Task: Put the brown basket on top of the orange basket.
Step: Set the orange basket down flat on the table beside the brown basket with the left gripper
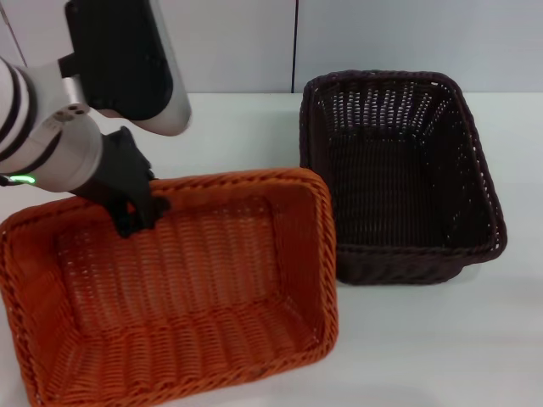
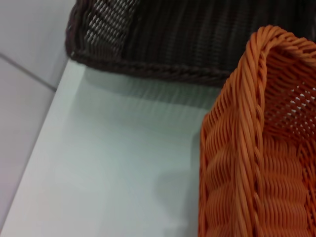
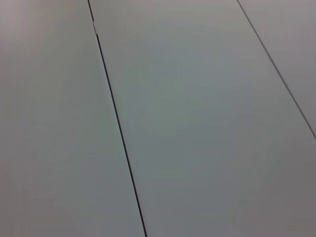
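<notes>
The orange basket (image 1: 178,297) lies at the front left of the white table. The brown basket (image 1: 399,170) stands to its right and farther back, with its near left corner close to the orange basket's far right corner. My left gripper (image 1: 140,212) is at the orange basket's far rim, near its middle, with its black fingers over the braided edge and shut on it. The left wrist view shows the orange basket's corner (image 2: 256,148) and the brown basket's side (image 2: 173,39). My right gripper is out of view; its wrist view shows only pale panels.
The white table (image 1: 424,339) has bare surface in front of and to the right of the brown basket. A grey panelled wall (image 1: 382,34) runs behind the table. My left arm (image 1: 51,127) reaches in over the table's left side.
</notes>
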Controlling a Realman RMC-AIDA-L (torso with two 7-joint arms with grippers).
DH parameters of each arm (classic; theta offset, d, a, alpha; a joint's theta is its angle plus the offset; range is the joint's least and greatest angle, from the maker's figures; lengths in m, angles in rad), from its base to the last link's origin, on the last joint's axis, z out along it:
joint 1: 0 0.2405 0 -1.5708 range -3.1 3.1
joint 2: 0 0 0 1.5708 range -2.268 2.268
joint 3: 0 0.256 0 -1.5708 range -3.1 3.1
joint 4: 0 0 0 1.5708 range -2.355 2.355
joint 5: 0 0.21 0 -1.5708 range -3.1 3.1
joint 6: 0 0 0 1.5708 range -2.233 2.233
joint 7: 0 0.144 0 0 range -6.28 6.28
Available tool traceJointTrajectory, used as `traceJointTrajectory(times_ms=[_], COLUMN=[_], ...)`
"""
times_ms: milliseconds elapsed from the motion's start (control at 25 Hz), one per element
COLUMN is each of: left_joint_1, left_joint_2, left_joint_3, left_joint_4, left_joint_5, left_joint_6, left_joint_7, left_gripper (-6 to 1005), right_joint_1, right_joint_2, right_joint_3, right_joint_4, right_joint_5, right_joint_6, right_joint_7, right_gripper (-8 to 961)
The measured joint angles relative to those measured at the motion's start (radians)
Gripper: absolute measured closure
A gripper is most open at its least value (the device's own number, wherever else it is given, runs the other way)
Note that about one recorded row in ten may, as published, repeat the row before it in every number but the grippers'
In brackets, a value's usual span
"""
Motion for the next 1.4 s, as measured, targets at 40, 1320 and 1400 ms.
traceJointTrajectory(times_ms=[40, 1320, 1400], left_joint_1=[-0.003, -0.087, -0.094], left_joint_2=[0.0, 0.0, 0.0], left_joint_3=[0.004, 0.068, 0.071], left_joint_4=[0.001, 0.19, 0.21], left_joint_5=[-0.005, -0.062, -0.061], left_joint_6=[0.0, 0.109, 0.116], left_joint_7=[-0.001, -0.032, -0.033], left_gripper=[848, 838, 832], right_joint_1=[0.0, 0.0, 0.0], right_joint_2=[0.0, -0.003, -0.003], right_joint_3=[0.0, -0.002, -0.002], right_joint_4=[0.002, 0.022, 0.022], right_joint_5=[0.0, -0.009, -0.009], right_joint_6=[0.0, 0.006, 0.006], right_joint_7=[0.0, 0.0, 0.0], right_gripper=[131, 132, 132])
